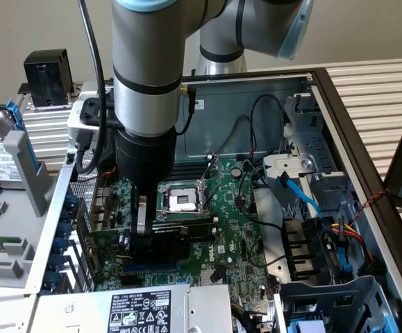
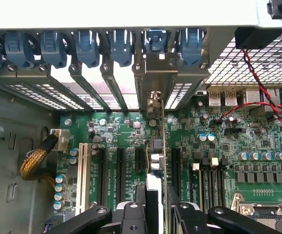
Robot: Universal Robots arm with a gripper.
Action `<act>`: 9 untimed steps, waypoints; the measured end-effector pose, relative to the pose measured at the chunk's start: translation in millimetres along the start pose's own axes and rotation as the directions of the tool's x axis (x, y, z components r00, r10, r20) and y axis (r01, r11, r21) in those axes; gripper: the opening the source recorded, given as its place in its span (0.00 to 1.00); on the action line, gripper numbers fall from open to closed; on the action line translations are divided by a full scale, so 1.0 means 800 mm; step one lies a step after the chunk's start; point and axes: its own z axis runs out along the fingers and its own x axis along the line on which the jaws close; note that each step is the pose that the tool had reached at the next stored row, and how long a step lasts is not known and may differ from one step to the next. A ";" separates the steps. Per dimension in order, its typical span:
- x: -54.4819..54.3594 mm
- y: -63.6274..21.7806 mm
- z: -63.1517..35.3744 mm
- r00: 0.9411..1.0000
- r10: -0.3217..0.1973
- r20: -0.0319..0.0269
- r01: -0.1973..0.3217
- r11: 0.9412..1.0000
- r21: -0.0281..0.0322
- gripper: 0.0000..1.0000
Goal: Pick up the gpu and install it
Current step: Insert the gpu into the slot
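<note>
green board, edge-on between my fingers: the gpu [image 2: 159, 151] stands upright in my gripper [image 2: 158, 202], one finger clamped on each face, so i read my hand as grasping it, not released. in the exterior view the gripper [image 1: 142, 232] is low inside the open case [image 1: 256, 90], with the gpu [image 1: 178, 239] and its black cooler just beside the finger, down at the main board [image 1: 239, 236] and near the processor socket [image 1: 180, 201]. its metal end bracket [image 2: 155, 73] sits in the row of rear openings, by one of the blue clips [image 2: 155, 41]. i cannot tell whether its lower edge is in a slot or only above one, because the gpu hides its own slot. other black slots [image 2: 121, 168] lie just beside it. risks, as i judge them: if the edge is off the slot line, pressing would load the main board and could bend the gpu or chip the connector. if the bracket catches on the case wall, the gpu would tilt and seat at one end only. my hold is on a thin board, so a sideways push could make it twist or slip between the fingers. the red and black wires [image 2: 262, 87] are well apart from it, so i see no snag there.
</note>
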 end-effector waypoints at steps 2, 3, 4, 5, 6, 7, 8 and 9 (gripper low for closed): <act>0.000 0.000 0.000 1.000 0.000 0.000 0.000 1.000 0.000 0.27; -0.001 0.000 0.000 1.000 0.000 0.000 0.000 1.000 0.000 0.27; -0.001 0.000 0.000 1.000 0.000 0.000 0.000 1.000 0.000 0.27; -0.001 0.000 0.000 1.000 0.000 0.000 0.000 1.000 0.000 0.27; -0.001 0.000 0.000 1.000 0.000 0.000 0.000 1.000 0.000 0.27; -0.001 0.000 0.000 1.000 0.000 0.000 0.000 1.000 0.000 0.27; -0.001 0.000 0.000 1.000 0.000 0.000 0.000 1.000 0.000 0.27; -0.001 0.000 0.000 1.000 0.000 0.000 0.000 1.000 -0.001 0.27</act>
